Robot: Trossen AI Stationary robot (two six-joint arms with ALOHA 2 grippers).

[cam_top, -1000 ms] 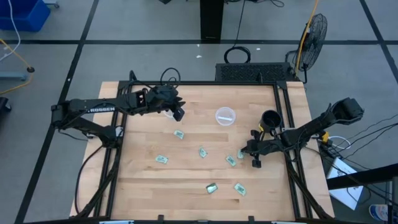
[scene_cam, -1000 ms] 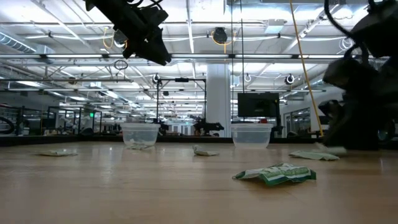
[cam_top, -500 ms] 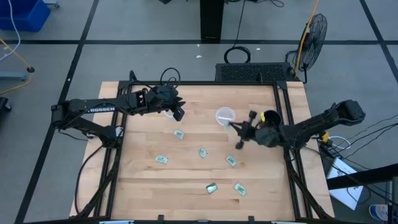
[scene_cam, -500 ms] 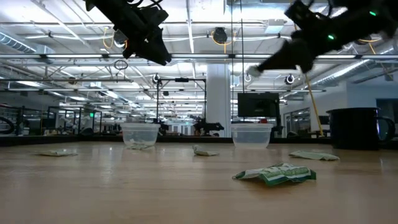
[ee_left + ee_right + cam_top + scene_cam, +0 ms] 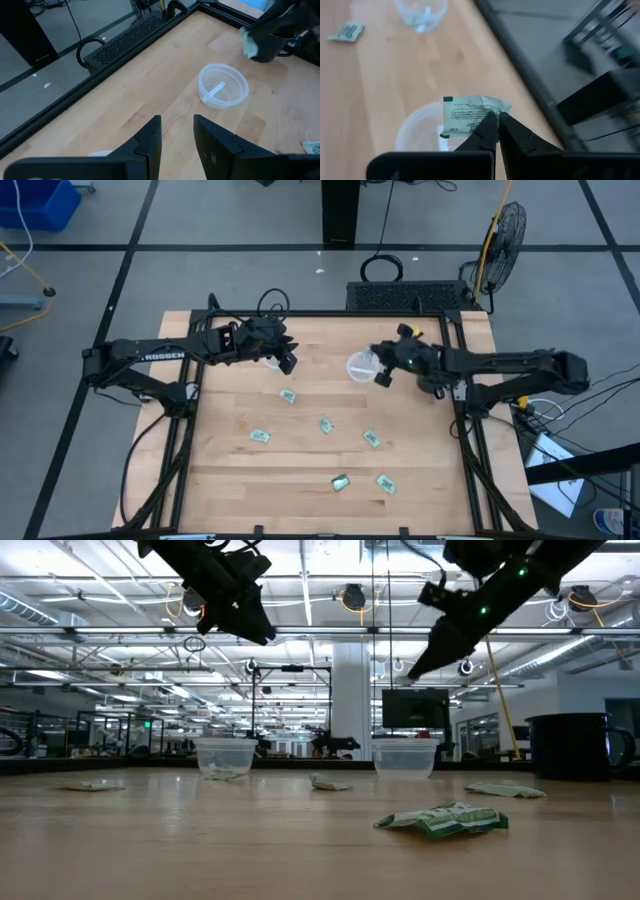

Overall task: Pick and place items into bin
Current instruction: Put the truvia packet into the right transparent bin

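My right gripper (image 5: 380,370) is shut on a pale green-white packet (image 5: 470,112) and hangs over the right rim of a clear cup (image 5: 360,367), which has only a white strip inside (image 5: 215,90). In the low view it is high above that cup (image 5: 403,757). Several more packets lie flat on the wood (image 5: 288,395) (image 5: 326,424) (image 5: 371,438). My left gripper (image 5: 285,362) waits open in the air by a second clear cup (image 5: 227,755) on the far left. My right gripper pinches the packet's edge (image 5: 482,114) between its two fingertips, slanting down from the table's right. The packet is lifted clear and sticks out beyond the fingertips, crumpled, over the clear cup (image 5: 427,132).
A black mug (image 5: 570,745) stands right of the cup, partly under my right arm. Other packets lie toward the near edge (image 5: 340,481) (image 5: 386,483) (image 5: 260,436). A dark frame borders the table (image 5: 455,330). Bare wood lies between the two cups.
My right gripper was down at the table near the right side, beside a packet. It rose with that packet and swung toward the far edge and the left, ending over the clear cup. The packet left the table.
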